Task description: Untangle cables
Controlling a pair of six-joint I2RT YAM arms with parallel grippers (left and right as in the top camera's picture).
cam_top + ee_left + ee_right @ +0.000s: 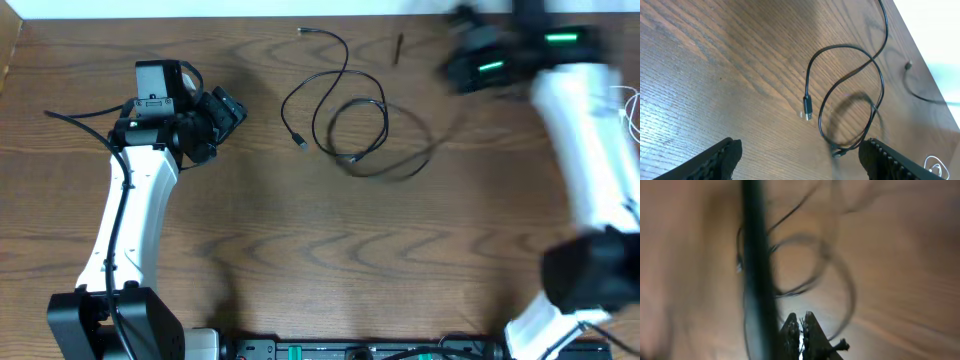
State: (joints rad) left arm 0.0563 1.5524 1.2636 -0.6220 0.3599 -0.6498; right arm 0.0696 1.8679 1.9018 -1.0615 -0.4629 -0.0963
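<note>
Right gripper [800, 330]: fingers drawn together, apparently pinching one strand of the black cables [807, 90]; raised, view heavily blurred. Left gripper [801, 150]: spread wide, empty, hovering just beside the cables, which lie looped over one another at the far middle of the surface [300, 260]. Hazard: a fast pull with nothing anchoring the loops could cinch the crossings into a knot, or drag the whole bundle along.

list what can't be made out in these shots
- Overhead: where the black cables cross, the strands are too small to tell which lies on top.
- Overhead: the right gripper is motion-blurred, so open or shut is unclear.
- Right wrist: heavy blur, with a dark streak across the view; the grip is unclear.
- Overhead: the white cable is cut off by the right edge.
</note>
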